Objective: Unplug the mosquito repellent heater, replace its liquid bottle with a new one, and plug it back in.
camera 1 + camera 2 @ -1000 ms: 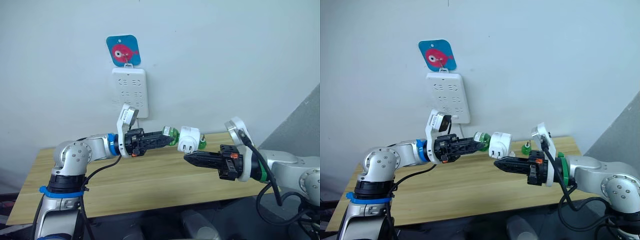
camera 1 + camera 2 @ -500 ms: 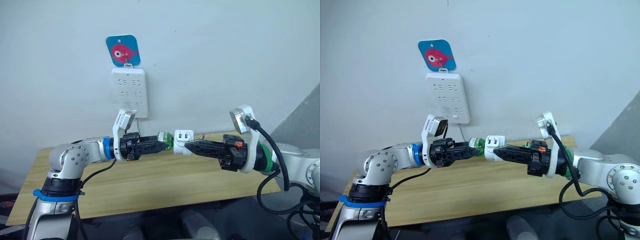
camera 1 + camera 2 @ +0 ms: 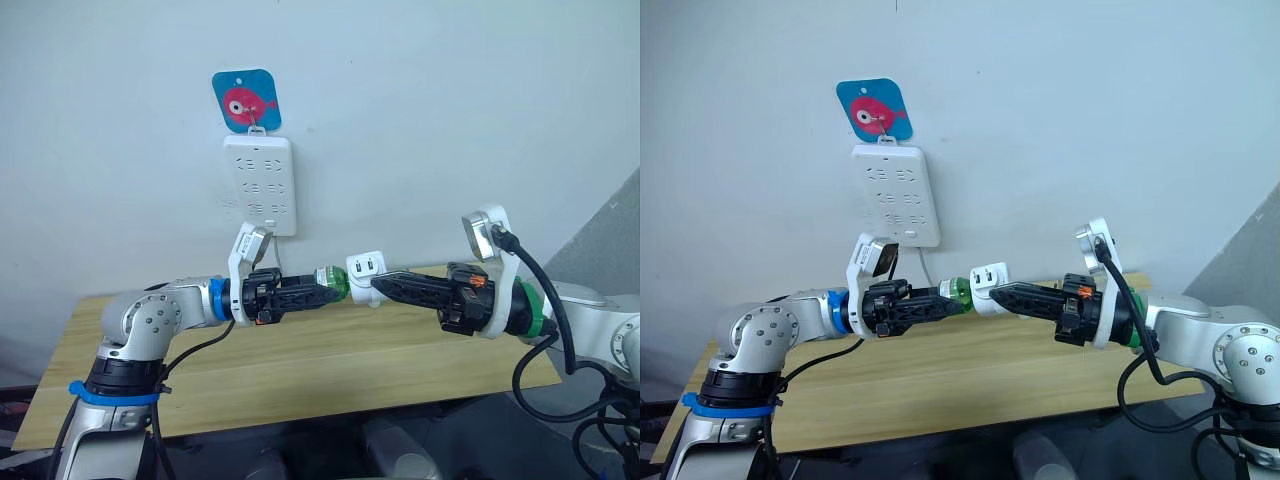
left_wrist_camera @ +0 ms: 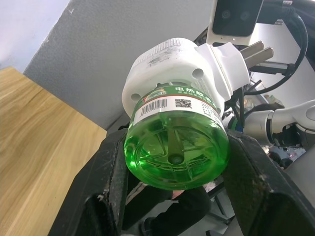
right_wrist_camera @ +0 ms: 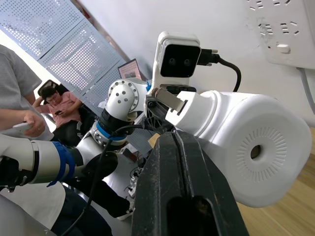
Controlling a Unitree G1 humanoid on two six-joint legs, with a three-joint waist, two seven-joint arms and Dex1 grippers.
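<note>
Left end effector point(image 3: 322, 287) is clamping one green bottle point(image 4: 177, 147) screwed into one white rounded heater point(image 3: 366, 279); right end effector point(image 3: 381, 285) is shut against it above the table point(image 3: 300, 370).

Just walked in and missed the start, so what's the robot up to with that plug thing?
The robot holds a mosquito repellent heater in mid-air above the wooden table, unplugged from the wall power strip. Its left gripper is clamped on the green liquid bottle, which is seated in the heater. Its right gripper is shut against the heater's white body. The two arms meet at the unit, so it looks busy with the bottle swap.
</note>
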